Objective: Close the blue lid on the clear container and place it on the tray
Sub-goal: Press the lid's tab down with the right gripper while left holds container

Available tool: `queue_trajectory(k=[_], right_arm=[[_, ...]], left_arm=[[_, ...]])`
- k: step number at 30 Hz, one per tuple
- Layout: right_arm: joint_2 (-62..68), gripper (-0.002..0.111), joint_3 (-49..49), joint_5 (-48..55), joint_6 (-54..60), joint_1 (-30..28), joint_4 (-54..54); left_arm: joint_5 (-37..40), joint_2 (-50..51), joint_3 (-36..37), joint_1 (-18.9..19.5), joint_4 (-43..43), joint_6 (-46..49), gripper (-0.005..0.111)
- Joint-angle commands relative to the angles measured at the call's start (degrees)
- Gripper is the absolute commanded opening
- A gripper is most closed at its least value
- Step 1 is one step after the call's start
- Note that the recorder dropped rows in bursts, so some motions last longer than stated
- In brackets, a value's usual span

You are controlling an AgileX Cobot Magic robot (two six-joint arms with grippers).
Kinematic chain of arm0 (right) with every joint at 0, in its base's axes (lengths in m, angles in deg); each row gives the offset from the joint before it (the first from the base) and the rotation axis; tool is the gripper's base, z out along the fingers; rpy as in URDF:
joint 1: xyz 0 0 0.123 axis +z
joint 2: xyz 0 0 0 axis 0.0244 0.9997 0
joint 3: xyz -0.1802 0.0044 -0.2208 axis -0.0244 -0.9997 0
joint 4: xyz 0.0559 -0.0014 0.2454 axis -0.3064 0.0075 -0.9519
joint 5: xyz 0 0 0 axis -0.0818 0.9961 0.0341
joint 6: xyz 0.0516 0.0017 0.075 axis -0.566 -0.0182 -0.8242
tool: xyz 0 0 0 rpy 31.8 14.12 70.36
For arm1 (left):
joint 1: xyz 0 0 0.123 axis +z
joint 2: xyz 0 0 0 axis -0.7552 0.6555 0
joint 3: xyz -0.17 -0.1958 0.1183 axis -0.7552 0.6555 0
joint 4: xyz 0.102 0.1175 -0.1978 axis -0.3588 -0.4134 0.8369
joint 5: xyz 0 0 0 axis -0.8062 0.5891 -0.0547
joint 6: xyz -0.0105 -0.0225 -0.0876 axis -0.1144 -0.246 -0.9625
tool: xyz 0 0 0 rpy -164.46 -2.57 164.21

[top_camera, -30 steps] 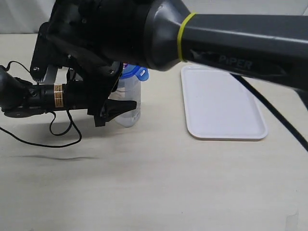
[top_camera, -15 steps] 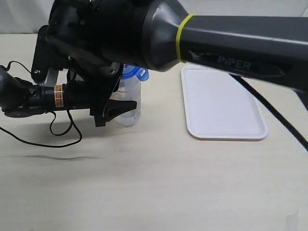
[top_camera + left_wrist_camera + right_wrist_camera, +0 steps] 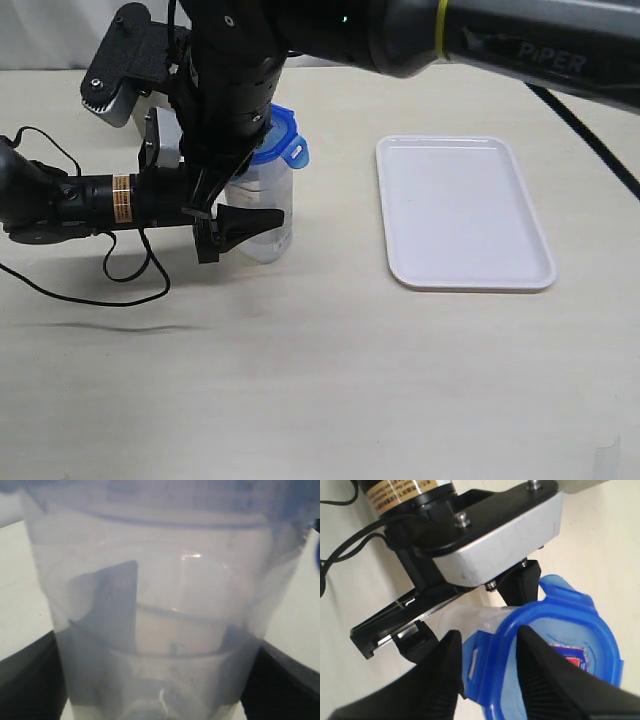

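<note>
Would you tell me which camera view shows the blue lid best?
The right wrist view: the blue lid is seen from above, sticker and flaps clear. The exterior view shows only its rim and one flap; the left wrist view, a blurred blue band.

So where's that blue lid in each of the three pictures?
Exterior view: the blue lid sits on top of the clear container, left of the tray, partly behind the dark arm.
Left wrist view: only a blurred blue band capping the container, which fills the picture.
Right wrist view: sharp and close, its edge between the right hand and its two black fingers.
Shared landmark: the clear container under the lid.
</note>
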Motion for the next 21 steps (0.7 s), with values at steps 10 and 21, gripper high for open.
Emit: queue_trajectory(k=[10,21], right_arm=[[5.1,0.049,-3.0,9.6,-2.6,-0.9,6.1],[0.9,0.059,-2.9,7.3,-0.8,1.0,3.8]], left_arm=[[3.0,0.2,0.6,0.0,-1.9,-0.7,0.0],[3.0,0.2,0.6,0.0,-1.8,-0.7,0.0]])
